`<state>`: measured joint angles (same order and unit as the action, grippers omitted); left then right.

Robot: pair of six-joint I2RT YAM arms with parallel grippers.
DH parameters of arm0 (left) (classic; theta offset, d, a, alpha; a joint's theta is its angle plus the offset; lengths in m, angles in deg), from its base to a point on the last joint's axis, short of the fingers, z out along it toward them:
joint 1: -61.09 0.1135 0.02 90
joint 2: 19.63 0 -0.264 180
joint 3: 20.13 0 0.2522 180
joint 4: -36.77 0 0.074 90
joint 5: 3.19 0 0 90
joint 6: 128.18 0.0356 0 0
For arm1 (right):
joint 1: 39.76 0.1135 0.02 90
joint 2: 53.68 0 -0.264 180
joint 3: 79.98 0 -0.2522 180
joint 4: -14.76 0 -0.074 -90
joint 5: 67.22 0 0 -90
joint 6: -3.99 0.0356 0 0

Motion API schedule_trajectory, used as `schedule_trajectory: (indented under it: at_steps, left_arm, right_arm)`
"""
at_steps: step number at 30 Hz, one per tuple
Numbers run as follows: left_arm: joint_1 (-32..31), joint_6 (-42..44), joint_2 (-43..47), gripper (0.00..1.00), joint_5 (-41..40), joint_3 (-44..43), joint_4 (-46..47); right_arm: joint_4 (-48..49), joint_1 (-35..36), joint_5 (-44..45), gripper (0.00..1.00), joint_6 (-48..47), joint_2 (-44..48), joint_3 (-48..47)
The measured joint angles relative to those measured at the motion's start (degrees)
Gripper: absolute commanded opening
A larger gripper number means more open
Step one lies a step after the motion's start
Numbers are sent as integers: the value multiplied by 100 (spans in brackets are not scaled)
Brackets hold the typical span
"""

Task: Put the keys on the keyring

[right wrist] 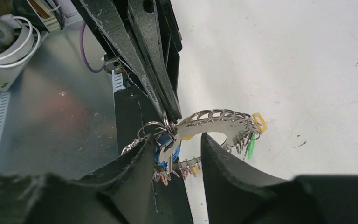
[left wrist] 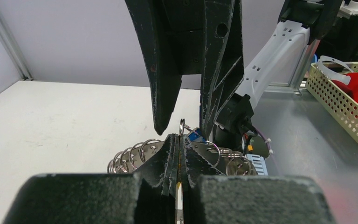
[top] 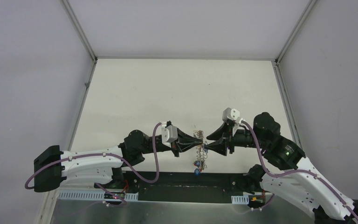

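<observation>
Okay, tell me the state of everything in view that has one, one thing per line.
Left end effector: shut, pinching the keyring.
Right end effector: open, straddling the blue-tagged key.
Keyring: held in mid-air.
Blue-tagged key: hanging among the rings.
Yellow-tagged key: hanging on the keyring.

Silvery keyring (right wrist: 213, 115), yellow key tag (right wrist: 259, 122)

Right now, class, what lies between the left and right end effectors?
The keyring, strung with keys, hangs between the left end effector and the right end effector; the top external view shows it.
</observation>
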<state>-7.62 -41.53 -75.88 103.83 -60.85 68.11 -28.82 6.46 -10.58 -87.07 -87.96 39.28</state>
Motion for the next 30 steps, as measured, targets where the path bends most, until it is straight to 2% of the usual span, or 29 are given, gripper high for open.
schedule_trajectory:
  at_steps: [4, 14, 30]
  left_arm:
    - [0, -20, 0, 0, 0, -11, 4]
    - [0, -28, 0, 0, 0, -11, 63]
    - [0, -28, 0, 0, 7, -11, 166]
  right_arm:
    - [9, 0, -63, 29, 28, -74, 11]
    - [-42, 0, -133, 22, 44, -142, 168]
    - [7, 0, -313, 2, 11, -490, 195]
